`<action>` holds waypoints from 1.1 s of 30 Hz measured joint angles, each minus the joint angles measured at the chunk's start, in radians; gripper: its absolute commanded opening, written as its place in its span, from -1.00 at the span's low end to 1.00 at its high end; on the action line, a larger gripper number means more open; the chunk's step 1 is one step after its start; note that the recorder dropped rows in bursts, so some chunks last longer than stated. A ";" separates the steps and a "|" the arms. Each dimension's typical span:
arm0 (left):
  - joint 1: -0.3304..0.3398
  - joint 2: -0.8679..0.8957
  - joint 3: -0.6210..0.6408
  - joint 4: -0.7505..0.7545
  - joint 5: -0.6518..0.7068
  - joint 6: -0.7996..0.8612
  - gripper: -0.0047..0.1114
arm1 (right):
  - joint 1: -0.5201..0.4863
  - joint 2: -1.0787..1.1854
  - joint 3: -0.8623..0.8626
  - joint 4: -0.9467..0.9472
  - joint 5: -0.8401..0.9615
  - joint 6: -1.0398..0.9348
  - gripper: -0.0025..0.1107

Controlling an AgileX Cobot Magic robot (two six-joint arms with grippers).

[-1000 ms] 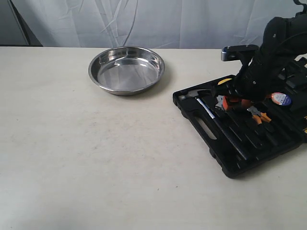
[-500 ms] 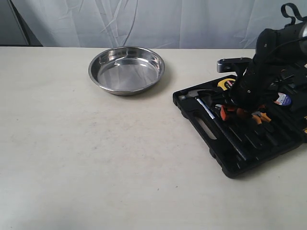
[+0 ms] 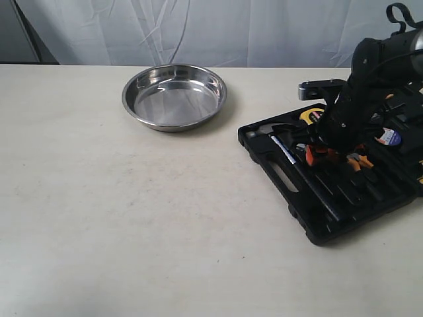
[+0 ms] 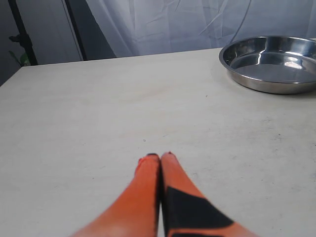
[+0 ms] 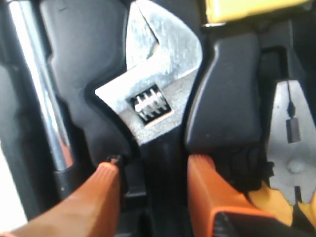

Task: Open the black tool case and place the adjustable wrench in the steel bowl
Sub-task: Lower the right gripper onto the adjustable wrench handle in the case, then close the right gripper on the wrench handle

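The black tool case (image 3: 330,218) lies open on the table at the right. In its tray sits the adjustable wrench (image 5: 153,94), silver head showing, black handle running between my right fingers. My right gripper (image 5: 155,168) is open and straddles that handle, with a gap on each side. In the exterior view the right gripper (image 3: 318,152) is down in the tray and covers the wrench. The steel bowl (image 3: 174,96) stands empty at the back centre, also in the left wrist view (image 4: 271,61). My left gripper (image 4: 160,157) is shut on nothing above bare table.
A long hammer (image 3: 291,155) lies beside the wrench, its shiny shaft (image 5: 34,74) close to one finger. Orange-handled pliers (image 3: 360,160) lie on the other side, and a yellow tape measure (image 3: 309,113) sits behind. A white curtain backs the table.
The right arm has come down and slightly left, bringing its open fingers into the tray around the wrench handle. Over the last half second it has barely moved.
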 measured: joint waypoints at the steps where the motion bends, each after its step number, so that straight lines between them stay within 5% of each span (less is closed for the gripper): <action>1: 0.000 0.000 0.000 0.000 0.000 0.000 -0.92 | 0.000 -0.005 0.000 0.000 0.000 0.000 -0.97; 33: 0.000 0.000 0.000 0.000 0.000 0.000 -0.92 | 0.002 -0.186 0.025 0.015 0.001 -0.017 -0.97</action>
